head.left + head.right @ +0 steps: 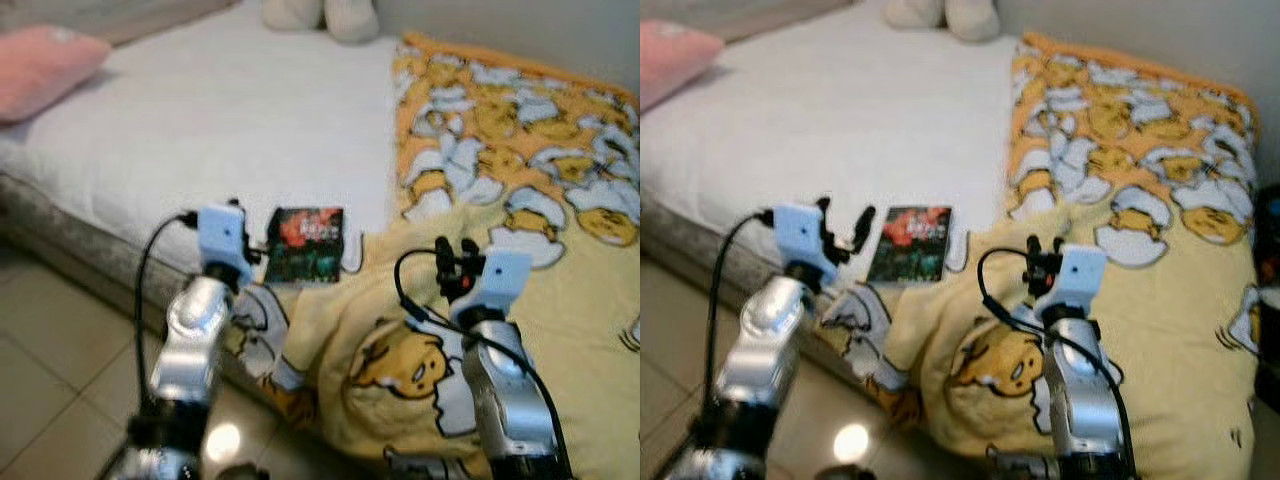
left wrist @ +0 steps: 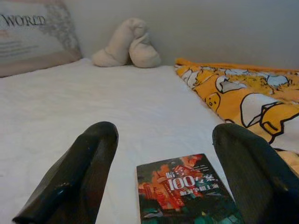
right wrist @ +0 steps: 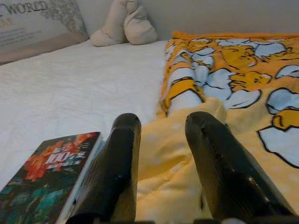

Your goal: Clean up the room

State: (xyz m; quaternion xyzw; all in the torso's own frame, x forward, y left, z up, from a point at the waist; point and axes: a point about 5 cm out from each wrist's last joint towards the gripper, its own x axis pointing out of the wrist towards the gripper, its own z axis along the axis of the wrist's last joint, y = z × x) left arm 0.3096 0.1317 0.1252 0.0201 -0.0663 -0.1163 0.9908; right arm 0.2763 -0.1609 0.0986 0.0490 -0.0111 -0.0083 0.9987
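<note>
A bed (image 1: 230,120) with a white sheet spreads across the scene, and a yellow cartoon-print blanket (image 1: 520,200) covers its right side and spills over the near edge toward the tiled floor (image 1: 50,360). A pink pillow (image 1: 40,65) lies at the far left corner and a cream soft toy (image 1: 320,15) sits at the far end by the wall. A book (image 1: 307,245) with a dark red and green cover lies flat on the sheet near the bed's front edge, just beside the blanket's fold. The step in hand appears to be reaching for that book to tidy it away. Both silver arms are raised forward over the bed edge. The left tool (image 2: 159,177) points at the book with its two black fingers spread wide, the cover lying between them but not yet touched. The right tool (image 3: 161,163) hovers over the bunched blanket just right of the book, fingers parted narrowly and holding nothing. The next move likely calls for lowering the left tool and closing on the book's edge, which lies thin and flat against the soft sheet
</note>
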